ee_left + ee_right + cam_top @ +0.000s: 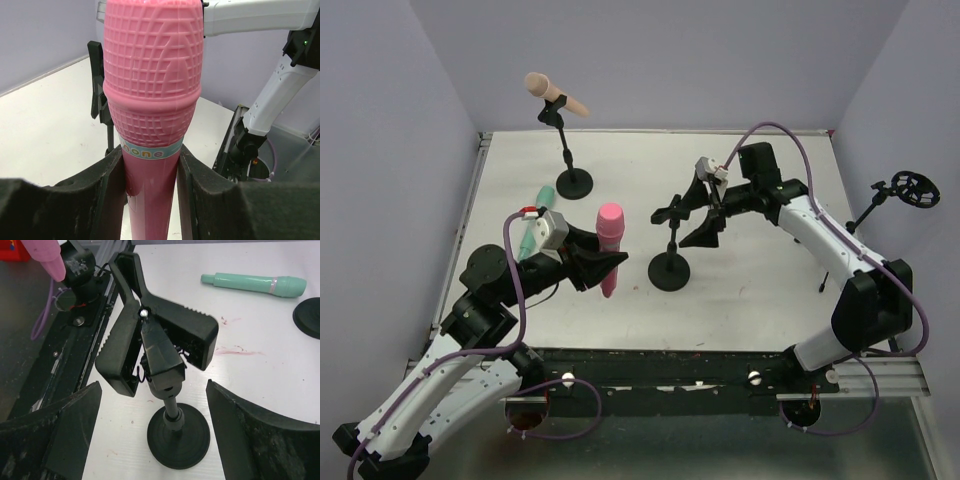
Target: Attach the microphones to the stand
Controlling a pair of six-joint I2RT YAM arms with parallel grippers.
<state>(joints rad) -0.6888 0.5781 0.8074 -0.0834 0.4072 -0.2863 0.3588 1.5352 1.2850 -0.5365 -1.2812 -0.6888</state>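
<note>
One of three done: peach microphone (552, 90) sits clipped on far stand (570, 160). My left hand (592, 262) clamps pink microphone (152, 100) upright, near empty stand (165, 355). My right hand (701, 212) is spread wide, flanking that stand. Mint microphone (252, 284) lies on tabletop (760, 270).

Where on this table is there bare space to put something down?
Bare tabletop runs along the back, between the peach microphone's stand and the right arm, and along the near edge in front of the empty stand. Crowded: the left middle, with the green microphone and the left gripper holding the pink microphone.
</note>
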